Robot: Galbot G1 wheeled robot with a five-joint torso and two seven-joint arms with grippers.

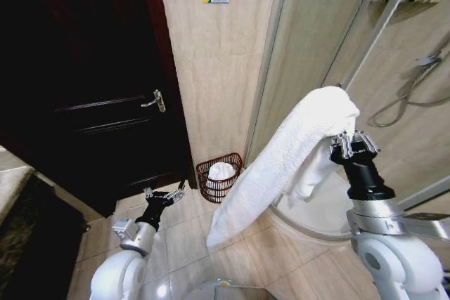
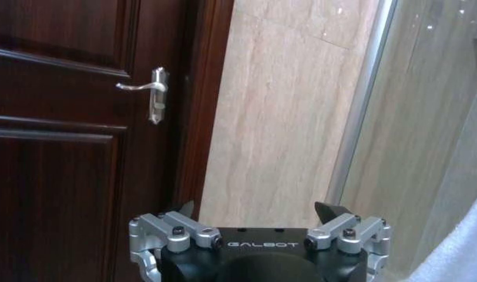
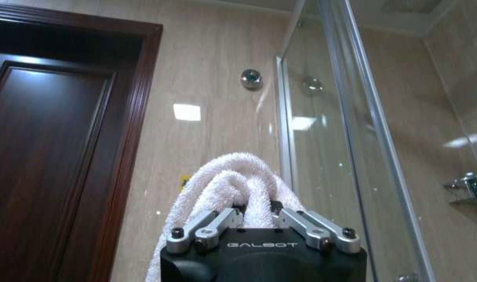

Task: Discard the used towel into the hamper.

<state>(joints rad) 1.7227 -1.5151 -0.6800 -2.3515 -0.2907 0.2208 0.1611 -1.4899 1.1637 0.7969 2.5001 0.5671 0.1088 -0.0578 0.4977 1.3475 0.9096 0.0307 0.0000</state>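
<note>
Your right gripper (image 1: 349, 142) is raised high at about 3 o'clock in the head view, and its fingers are pressed together on a white towel (image 1: 281, 166). The towel is folded over the fingertips and hangs down in a long band toward 7 o'clock, its lower end above the floor tiles (image 1: 190, 233). In the right wrist view the same towel (image 3: 227, 179) bulges up in thick folds between the fingers of the right gripper (image 3: 258, 212), in front of the beige wall and the glass shower screen (image 3: 356, 147).

The hamper (image 1: 219, 177) stands on the floor at the foot of the tiled wall, between the dark wooden door (image 1: 84, 82) and the shower screen — from the picture centre it is near 6 o'clock. Something white already lies inside it. The hanging towel is near the hamper but not over it.

Your left gripper (image 1: 163, 196) is low, at about 7 o'clock, and its fingers are spread apart with nothing between them. In the left wrist view the left gripper (image 2: 258, 212) points at the door handle (image 2: 148, 91) and the wall beside the door frame — well apart from both.
</note>
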